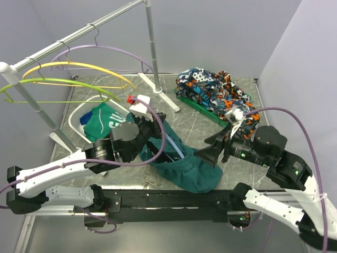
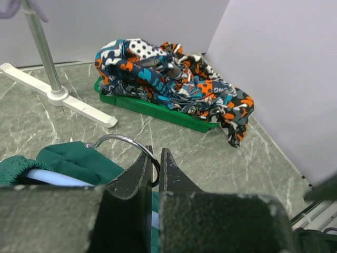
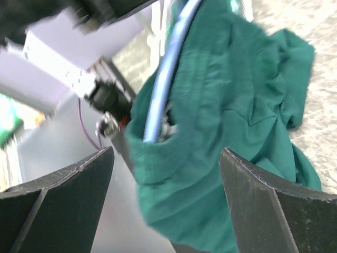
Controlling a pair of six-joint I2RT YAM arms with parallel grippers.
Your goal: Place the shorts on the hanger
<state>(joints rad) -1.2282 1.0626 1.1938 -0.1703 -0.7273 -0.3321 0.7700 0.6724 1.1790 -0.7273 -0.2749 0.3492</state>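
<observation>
Nearest the lens in the left wrist view, the left gripper (image 2: 155,159) has its two dark fingers pressed together on the metal hook (image 2: 119,137) of the hanger (image 2: 52,178). The hook's curve passes between the tips.

Largest in the scene is the grey-green marbled table (image 1: 195,122). At its left and back stands a clothes rail (image 1: 84,31) on white feet. The shorts (image 1: 192,171), plain dark teal, hang between the two arms at the table's near edge. They are draped over the light-blue hanger, whose arm runs inside the fabric under the elastic waistband. Their lower part is bunched low by the edge.

A heap of orange-blue patterned clothes (image 1: 210,89) fills a green tray (image 1: 202,110) at the far right. A white basket (image 1: 79,118) at the left holds a green garment (image 1: 102,120). Its white lettering can't be read in full.

On the rail hang a purple hanger (image 1: 110,50), a yellow hanger (image 1: 79,66) and a green hanger (image 1: 52,81).

The right gripper (image 3: 167,158) faces the shorts with its fingers wide apart. It grips nothing, and the teal cloth and the blue hanger arm show in the gap beyond its tips.
</observation>
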